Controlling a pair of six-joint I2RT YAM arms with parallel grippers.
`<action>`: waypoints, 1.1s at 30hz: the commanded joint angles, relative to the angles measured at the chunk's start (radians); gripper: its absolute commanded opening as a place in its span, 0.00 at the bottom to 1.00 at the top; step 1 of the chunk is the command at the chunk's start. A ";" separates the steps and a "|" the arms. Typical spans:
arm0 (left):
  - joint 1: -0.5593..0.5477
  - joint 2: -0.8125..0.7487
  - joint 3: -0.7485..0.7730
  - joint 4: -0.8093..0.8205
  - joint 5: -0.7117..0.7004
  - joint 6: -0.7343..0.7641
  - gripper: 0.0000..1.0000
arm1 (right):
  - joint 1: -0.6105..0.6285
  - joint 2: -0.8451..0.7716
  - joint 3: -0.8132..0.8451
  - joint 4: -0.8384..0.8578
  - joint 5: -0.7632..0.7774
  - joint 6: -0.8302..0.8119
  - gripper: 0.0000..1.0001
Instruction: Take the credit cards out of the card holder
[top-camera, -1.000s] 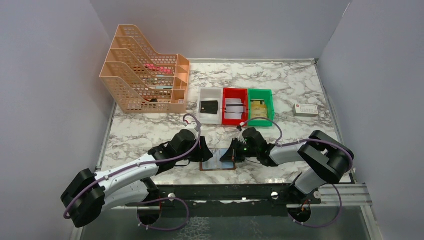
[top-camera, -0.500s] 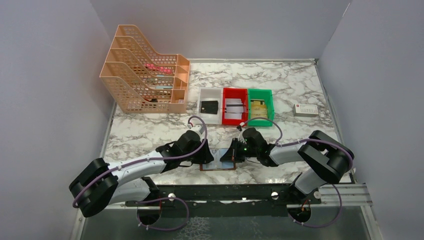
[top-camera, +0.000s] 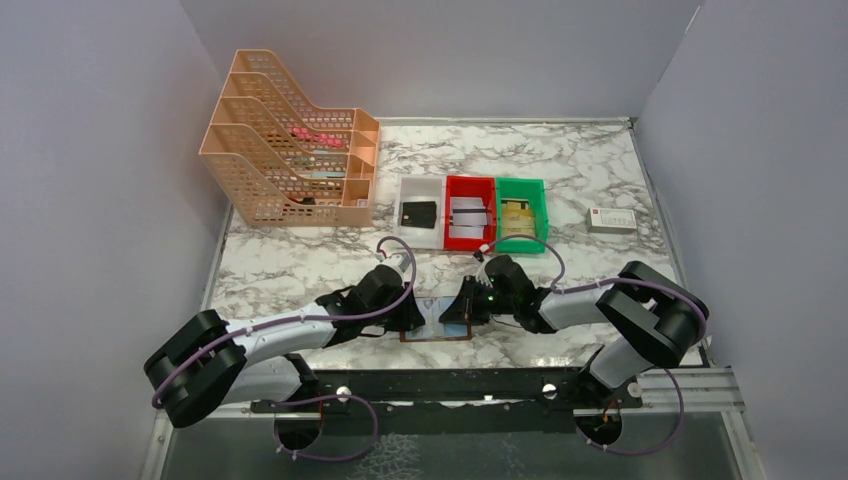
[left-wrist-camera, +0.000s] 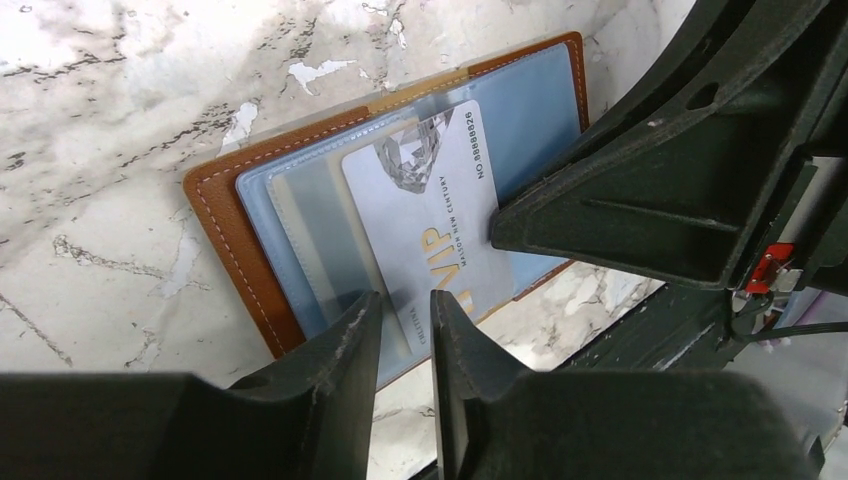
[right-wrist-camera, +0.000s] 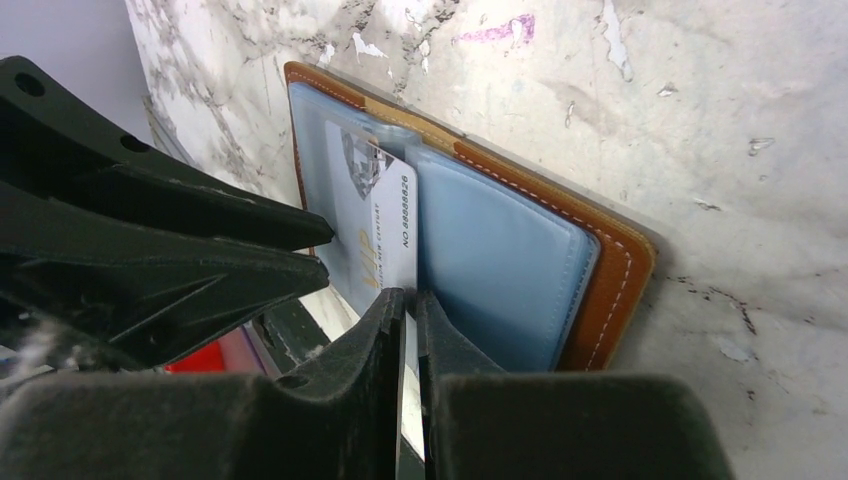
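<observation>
Right end effector (right-wrist-camera: 408, 300) first: its two fingers are nearly together and clamped on the edge of a pale grey VIP card (right-wrist-camera: 375, 210), you can see the thin plastic running right down the slit between them. That card has a diamond graphic and a number printed along one side, and it sits partly under a clear sleeve of the card holder (right-wrist-camera: 600, 290), with one end sticking out toward the fingers. Left end effector (left-wrist-camera: 405, 298) comes in from the opposite side, jaws a little apart, tips down at the holder's edge right where the clear sleeve and the end of the card are. Holder itself is lying open and flat on the marble tabletop (top-camera: 580, 180), brown stitched cover underneath, pale blue sleeves facing up, squeezed between the two end effectors close to the near edge. Further back there's a row of three little bins touching side by side: white bin (top-camera: 421, 181) with a black card (top-camera: 418, 213) in it, red bin (top-camera: 470, 180) with a light striped card (top-camera: 468, 213), green bin (top-camera: 521, 183) with a gold card (top-camera: 516, 215). Off to the right of those, well apart, sits a small white box (top-camera: 611, 220) with a red mark. Back left corner has an orange mesh file rack (top-camera: 290, 170) with a few bits in its slots, too small to make out.
</observation>
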 joint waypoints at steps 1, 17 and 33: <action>-0.006 0.026 -0.022 -0.032 -0.035 0.008 0.27 | -0.004 -0.010 0.007 -0.040 0.016 0.004 0.17; -0.011 0.028 -0.027 -0.029 -0.037 0.007 0.25 | -0.004 0.036 -0.013 0.064 -0.005 0.047 0.05; -0.011 0.011 -0.010 -0.070 -0.030 0.031 0.26 | -0.032 -0.018 -0.049 0.019 -0.033 0.004 0.12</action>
